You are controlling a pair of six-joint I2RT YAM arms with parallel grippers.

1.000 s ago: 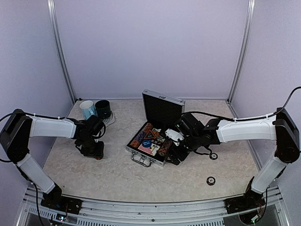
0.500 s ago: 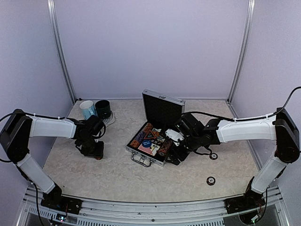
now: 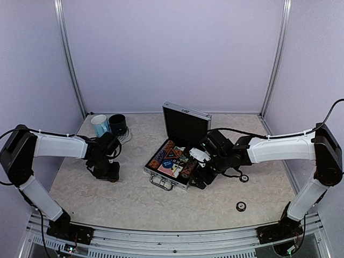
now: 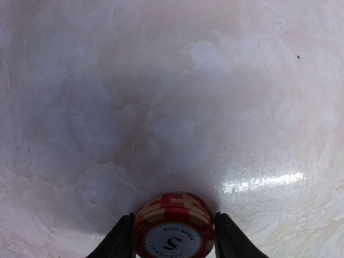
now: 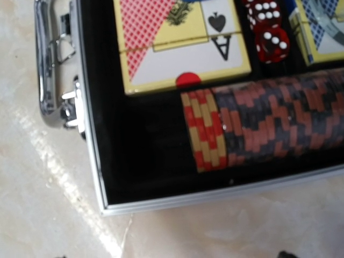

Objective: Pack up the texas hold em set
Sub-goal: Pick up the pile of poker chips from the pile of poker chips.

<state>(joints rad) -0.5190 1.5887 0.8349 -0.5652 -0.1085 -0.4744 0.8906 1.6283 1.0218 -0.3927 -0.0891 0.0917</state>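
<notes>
at the back left of the pale marbled table (image 3: 134,204), a light-blue mug (image 3: 100,124) and a dark-green mug (image 3: 117,123) stand side by side on a pale plate (image 3: 127,137). nearer, straight in front of them, the left hand (image 3: 107,173) points down close to the table. in its wrist view the two black fingers (image 4: 119,241) press against either side of a small stack of red-and-cream poker chips (image 4: 173,215), so it is clenched on the stack, whose facing chip shows a 5. i cannot tell whether the stack rests on the table or hangs just off it.

in the middle sits the square silver ribbed aluminium case (image 3: 159,174). it is open, its black-lined lid (image 3: 185,124) upright at the back and its metal handle (image 5: 47,64) toward the near edge. inside, a striped chip row (image 5: 269,118) lies along the right wall, stopping short of the handle side. beside it are a card deck showing the ace of spades (image 5: 183,43) and a second card deck (image 5: 322,27), with the red dice (image 5: 267,27) between the two decks.

the right hand (image 3: 198,180) hovers over the case's near right corner, released, fingers spread wide with nothing between them. further right, two small round buttons lie on the table apart from the case, one near the right arm (image 3: 244,178) and one closer to the near edge (image 3: 241,206).
</notes>
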